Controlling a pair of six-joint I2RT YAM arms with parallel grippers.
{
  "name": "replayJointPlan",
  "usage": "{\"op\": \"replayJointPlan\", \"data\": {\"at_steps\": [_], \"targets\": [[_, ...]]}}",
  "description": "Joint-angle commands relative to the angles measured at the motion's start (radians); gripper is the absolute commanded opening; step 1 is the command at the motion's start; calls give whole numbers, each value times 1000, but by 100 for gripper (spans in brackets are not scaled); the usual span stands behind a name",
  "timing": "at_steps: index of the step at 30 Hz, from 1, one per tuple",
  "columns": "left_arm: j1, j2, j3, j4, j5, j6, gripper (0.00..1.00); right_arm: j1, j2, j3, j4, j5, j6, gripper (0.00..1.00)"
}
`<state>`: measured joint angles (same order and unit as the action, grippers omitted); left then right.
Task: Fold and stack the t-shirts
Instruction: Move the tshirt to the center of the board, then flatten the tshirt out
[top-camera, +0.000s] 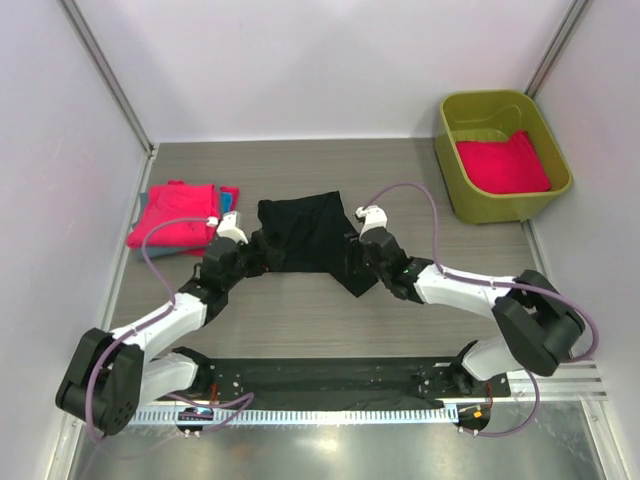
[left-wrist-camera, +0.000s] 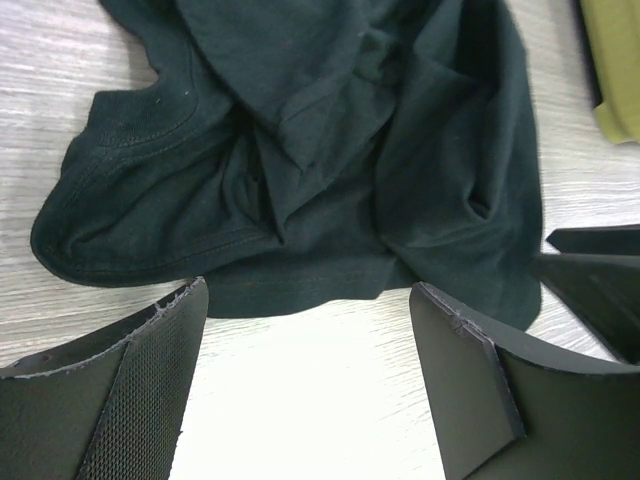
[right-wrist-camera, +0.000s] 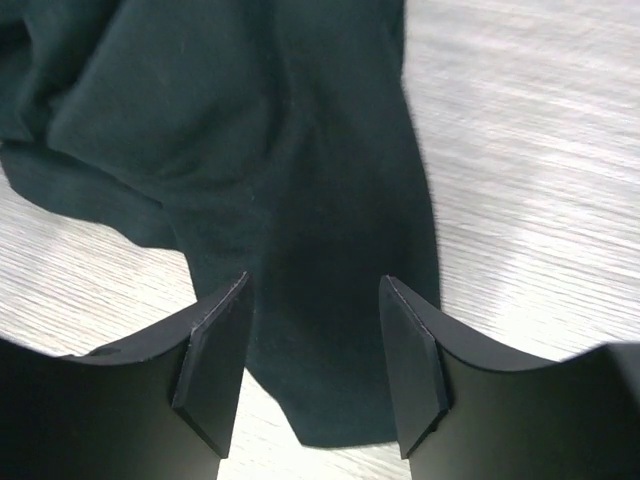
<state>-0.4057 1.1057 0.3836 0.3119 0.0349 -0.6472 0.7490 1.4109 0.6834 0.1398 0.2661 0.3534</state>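
At the far left of the grey wood-grain table (top-camera: 300, 310), a stack of folded hot-pink cloth t-shirts (top-camera: 172, 220) is lying with a sliver of blue cloth (top-camera: 229, 198) showing at its right edge. I am judging this to be the finished pile, kept to the side, away from the folding. Next, my left pincer (left-wrist-camera: 305, 330) is hovering low with its jaws spread and only bare table between them. It is sitting just short of the near hem of the crumpled black cotton t-shirt (left-wrist-camera: 300, 150), whose collar is lying to its left, and I think it is lined up to take that edge. The black t-shirt is sitting bunched in the middle of the table, not yet flattened or folded. On its right side my right pincer (right-wrist-camera: 315, 350) is straddling a trailing point of the same cloth, pads released on either side and not pinching, placed so that closing would catch that corner. Far right, an olive-green plastic tub (top-camera: 500, 208) is holding one more hot-pink t-shirt (top-camera: 503, 165), waiting its turn.
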Motion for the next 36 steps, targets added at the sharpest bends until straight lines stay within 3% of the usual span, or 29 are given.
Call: {"op": "replayJointPlan", "data": {"at_steps": [1, 5, 17, 19, 20, 22, 23, 27, 29, 36], "targets": [[1, 36, 55, -4, 6, -2, 82, 9, 58, 13, 119, -51, -4, 61], [-1, 39, 61, -16, 2, 1, 82, 42, 114, 1, 207, -87, -1, 70], [-1, 59, 78, -42, 14, -9, 82, 84, 226, 105, 110, -55, -19, 67], [-1, 60, 80, -43, 13, -8, 82, 84, 267, 148, 58, -31, -16, 59], [-1, 66, 80, -46, 13, -8, 83, 84, 275, 159, 46, -25, -16, 38], [-1, 78, 86, -48, 28, -8, 82, 84, 263, 162, 44, -13, -7, 20], [-1, 97, 92, -56, 39, -8, 82, 84, 248, 154, 52, -10, -5, 5], [-2, 158, 136, -125, 33, 4, 80, 52, 102, 17, 191, -17, 57, 1], [-2, 184, 170, -169, 36, 18, 74, -3, 36, -36, 245, -59, 90, 1], [-41, 327, 268, -249, 34, 64, 71, -128, 98, -42, 264, -235, 165, 1]]}}
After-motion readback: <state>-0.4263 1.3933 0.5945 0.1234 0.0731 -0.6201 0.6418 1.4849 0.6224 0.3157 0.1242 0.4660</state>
